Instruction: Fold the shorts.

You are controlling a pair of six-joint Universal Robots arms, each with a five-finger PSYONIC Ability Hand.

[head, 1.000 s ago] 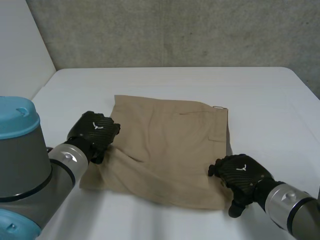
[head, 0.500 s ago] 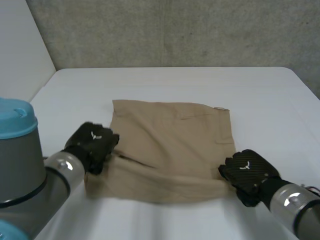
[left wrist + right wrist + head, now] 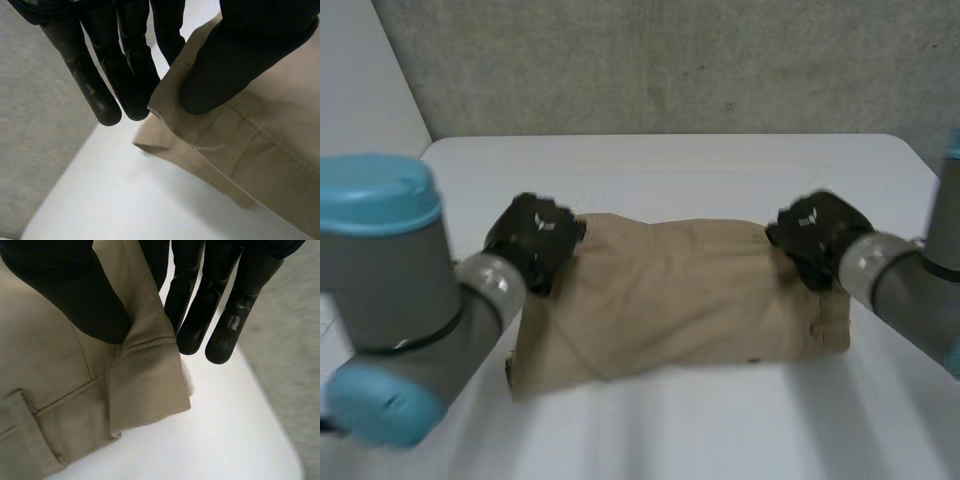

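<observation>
the left hand is clamped on the shorts. in its wrist view the thumb presses on a hemmed corner of the tan cloth and the straight fingers run behind that corner, so the cloth is pinched between them. a stitched seam crosses the cloth just past the thumb tip. under the held corner a second layer of fabric juts out beyond the fingertips, above the white table. a grey wall stands past the fingers.

the right hand grips the same way. its thumb sits on a stitched band at a corner of the shorts, its fingers are straight at the back, and the cloth is nipped between. beside the thumb, its wrist view picks out a narrow sewn strip on the fabric.

in the head view the backs of the hands cover both pinches, but it gives the layout. the hands are well apart, each at one far corner of the shorts. the cloth spans between them as a wide band, and its near edge hangs above the table on the robot's side of the hands. the left arm and the right arm reach in from either side.
</observation>
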